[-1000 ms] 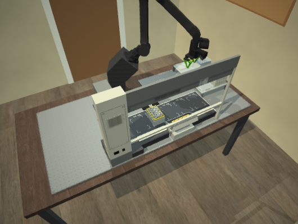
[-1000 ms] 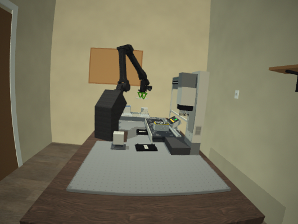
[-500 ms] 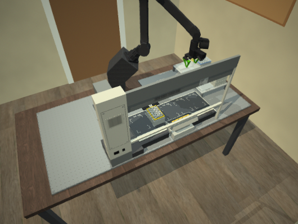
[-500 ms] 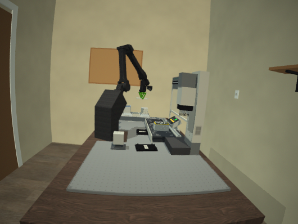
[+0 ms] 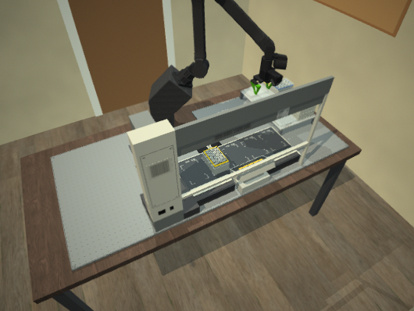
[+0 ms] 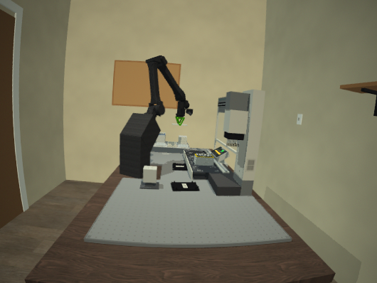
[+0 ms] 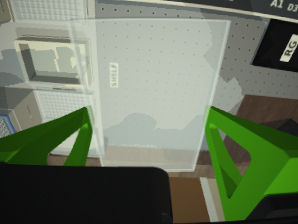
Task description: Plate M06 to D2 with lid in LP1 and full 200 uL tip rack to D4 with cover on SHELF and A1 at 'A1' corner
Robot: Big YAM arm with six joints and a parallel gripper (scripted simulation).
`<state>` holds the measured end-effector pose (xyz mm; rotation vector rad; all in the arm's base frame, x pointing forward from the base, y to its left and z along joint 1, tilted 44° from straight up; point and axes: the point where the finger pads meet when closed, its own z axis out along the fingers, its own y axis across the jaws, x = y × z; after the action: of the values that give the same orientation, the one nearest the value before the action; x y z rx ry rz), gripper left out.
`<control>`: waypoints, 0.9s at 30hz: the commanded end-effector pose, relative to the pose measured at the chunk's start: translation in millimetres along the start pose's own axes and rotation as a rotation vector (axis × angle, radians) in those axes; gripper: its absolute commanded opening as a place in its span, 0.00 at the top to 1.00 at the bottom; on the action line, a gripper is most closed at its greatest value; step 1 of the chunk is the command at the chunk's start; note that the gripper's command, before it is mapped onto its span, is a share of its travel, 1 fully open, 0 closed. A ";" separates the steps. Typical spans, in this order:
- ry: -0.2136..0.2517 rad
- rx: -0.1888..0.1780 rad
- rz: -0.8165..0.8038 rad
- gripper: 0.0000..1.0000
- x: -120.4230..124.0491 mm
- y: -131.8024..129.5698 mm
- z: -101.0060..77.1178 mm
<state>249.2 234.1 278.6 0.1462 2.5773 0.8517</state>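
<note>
My gripper (image 5: 261,87) (image 6: 181,121) (image 7: 148,112) has green fingers and is shut on a clear flat cover (image 7: 160,75). It holds the cover level, high above the grey SHELF (image 7: 241,62) (image 5: 219,106); the SHELF label shows through it. A yellow-rimmed tip rack (image 5: 215,156) (image 6: 203,155) sits uncovered on the dark deck, inside the brackets of a position on the left side in the top view. Several pale items stand on the SHELF, among them a framed pale one (image 7: 50,60) and a white gridded one (image 7: 45,112). I cannot read any plate ID.
The black regrip nest RG (image 7: 285,47) lies beside the SHELF. A blue rack (image 5: 283,84) (image 7: 4,125) and a white item (image 5: 250,94) stand at the SHELF's end. The liquid handler's cream tower (image 5: 156,172) and grey gantry bar (image 5: 254,109) span the deck.
</note>
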 end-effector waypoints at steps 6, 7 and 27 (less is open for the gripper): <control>-0.047 -0.024 -0.018 1.00 -5.6 -36.0 -11.1; -0.047 -0.024 -0.018 1.00 -5.6 -36.0 -11.1; -0.028 -0.002 -0.013 1.00 7.3 -124.6 -8.2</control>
<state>244.2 139.4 206.3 0.1872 2.5708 0.8656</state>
